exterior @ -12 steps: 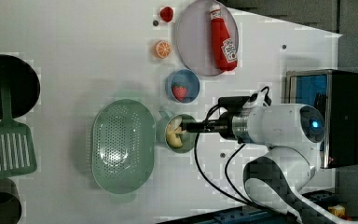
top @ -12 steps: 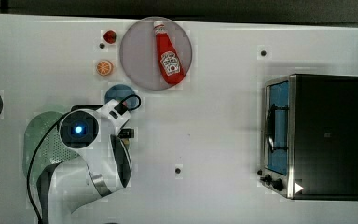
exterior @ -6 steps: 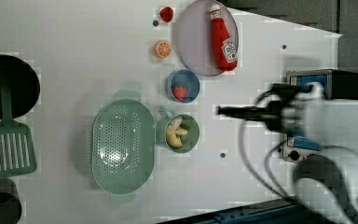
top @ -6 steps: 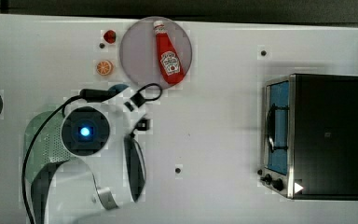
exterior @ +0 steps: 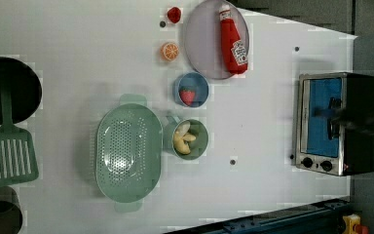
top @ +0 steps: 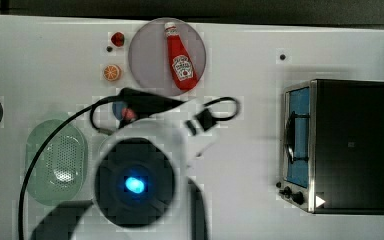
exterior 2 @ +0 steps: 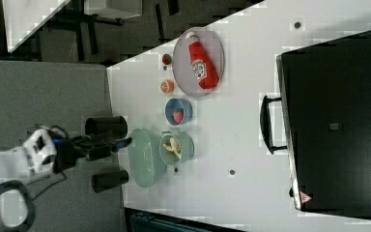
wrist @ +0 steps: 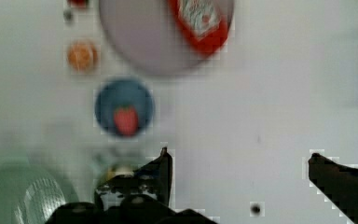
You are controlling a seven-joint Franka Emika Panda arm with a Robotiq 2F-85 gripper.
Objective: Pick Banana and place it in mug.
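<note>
With the gripper [wrist: 237, 161] spread wide and empty, the small pale-yellow toy banana [exterior: 182, 138] lies in the round teal-green mug [exterior: 189, 140] well below the fingertips.

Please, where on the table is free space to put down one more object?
In the left view, bare table lies between the mug and the toaster oven, and above the colander. It is crowded around the blue cup, plate and orange slice.

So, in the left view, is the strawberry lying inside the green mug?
No, the strawberry lies in the blue cup, while the green mug next to it holds the pale yellow banana.
</note>
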